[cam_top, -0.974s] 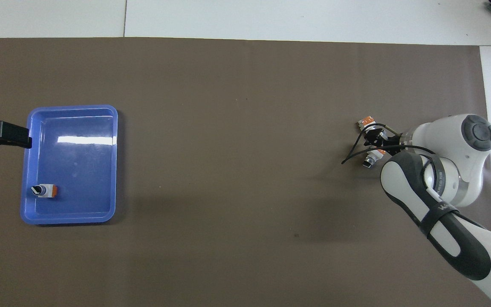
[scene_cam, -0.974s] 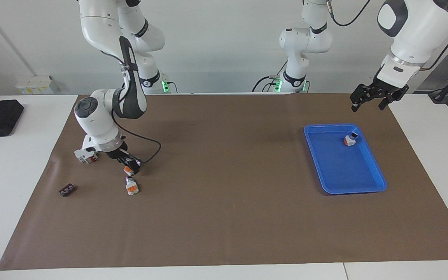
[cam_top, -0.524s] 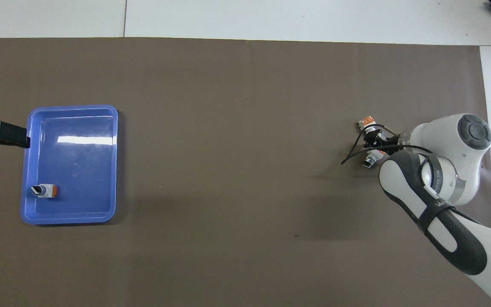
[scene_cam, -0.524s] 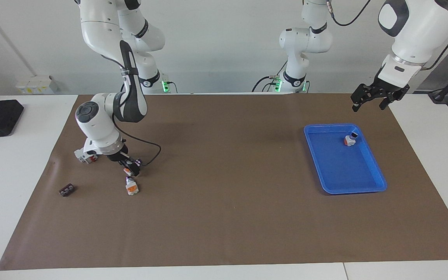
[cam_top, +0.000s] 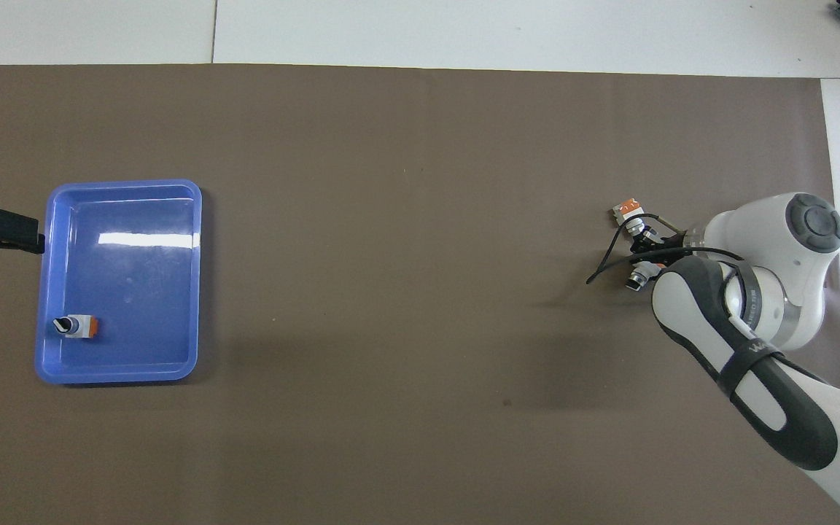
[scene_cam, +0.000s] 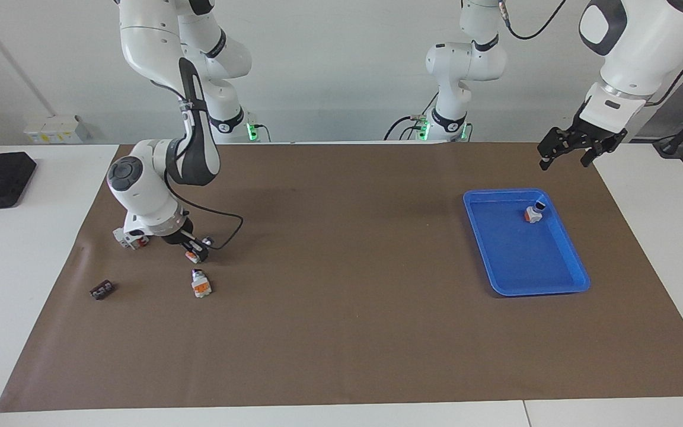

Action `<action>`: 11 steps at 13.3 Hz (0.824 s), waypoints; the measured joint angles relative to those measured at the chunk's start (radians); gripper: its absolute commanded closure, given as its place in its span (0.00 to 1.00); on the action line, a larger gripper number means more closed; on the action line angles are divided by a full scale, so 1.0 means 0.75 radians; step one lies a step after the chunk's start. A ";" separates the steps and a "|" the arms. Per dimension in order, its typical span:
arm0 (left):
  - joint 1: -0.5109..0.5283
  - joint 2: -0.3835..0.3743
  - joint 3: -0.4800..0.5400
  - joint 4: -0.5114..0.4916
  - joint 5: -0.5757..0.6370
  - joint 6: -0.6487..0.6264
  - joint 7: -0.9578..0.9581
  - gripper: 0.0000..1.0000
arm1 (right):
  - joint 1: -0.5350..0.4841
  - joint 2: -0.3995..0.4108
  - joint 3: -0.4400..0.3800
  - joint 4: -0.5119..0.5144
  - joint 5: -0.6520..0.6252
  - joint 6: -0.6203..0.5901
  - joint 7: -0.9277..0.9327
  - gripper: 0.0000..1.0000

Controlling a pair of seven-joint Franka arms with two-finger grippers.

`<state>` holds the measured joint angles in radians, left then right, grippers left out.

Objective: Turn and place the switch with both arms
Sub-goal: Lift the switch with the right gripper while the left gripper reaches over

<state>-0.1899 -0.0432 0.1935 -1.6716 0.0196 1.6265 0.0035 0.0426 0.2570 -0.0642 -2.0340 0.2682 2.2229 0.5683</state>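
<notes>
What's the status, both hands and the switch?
Right hand low at the mat, shut on a switch. Left hand waits near the blue tray. Nothing in the way.

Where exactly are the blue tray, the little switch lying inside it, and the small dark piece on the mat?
blue tray [scene_cam: 573, 280], facing view, on its rim.
switch in the tray [scene_cam: 534, 213], facing view, on its white body.
small dark piece [scene_cam: 102, 290], facing view, on its top face.

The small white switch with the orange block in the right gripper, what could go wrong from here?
1. The right gripper holds the small white switch with the orange block low over the brown mat, close to a second white and orange switch; swinging out could knock it.
2. The black cable loops beside the fingers and might snag.
3. The left gripper waits by the blue plastic tray; a handover could slip.
</notes>
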 measured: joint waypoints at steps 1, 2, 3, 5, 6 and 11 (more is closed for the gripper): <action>0.000 0.000 0.000 0.000 -0.005 0.000 0.000 0.00 | 0.002 -0.002 0.000 0.061 0.142 -0.096 0.008 1.00; 0.001 0.000 0.002 0.000 -0.028 0.000 -0.002 0.00 | 0.003 -0.010 0.001 0.128 0.242 -0.209 0.044 1.00; 0.006 0.000 0.007 -0.001 -0.077 0.001 -0.005 0.00 | 0.005 -0.024 0.003 0.194 0.306 -0.315 0.135 1.00; 0.050 -0.004 0.009 -0.022 -0.226 0.014 -0.013 0.09 | 0.007 -0.054 0.050 0.328 0.428 -0.468 0.398 1.00; 0.068 -0.009 0.010 -0.047 -0.299 0.032 -0.042 0.12 | 0.010 -0.065 0.105 0.395 0.489 -0.494 0.546 1.00; 0.068 -0.012 0.003 -0.101 -0.633 0.070 -0.396 0.34 | 0.098 -0.067 0.413 0.531 0.676 -0.243 1.187 1.00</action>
<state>-0.1386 -0.0526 0.1955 -1.7474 -0.4553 1.6789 -0.2933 0.1161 0.2064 0.2452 -1.6356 0.7752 2.0406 1.4582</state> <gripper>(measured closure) 0.225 0.590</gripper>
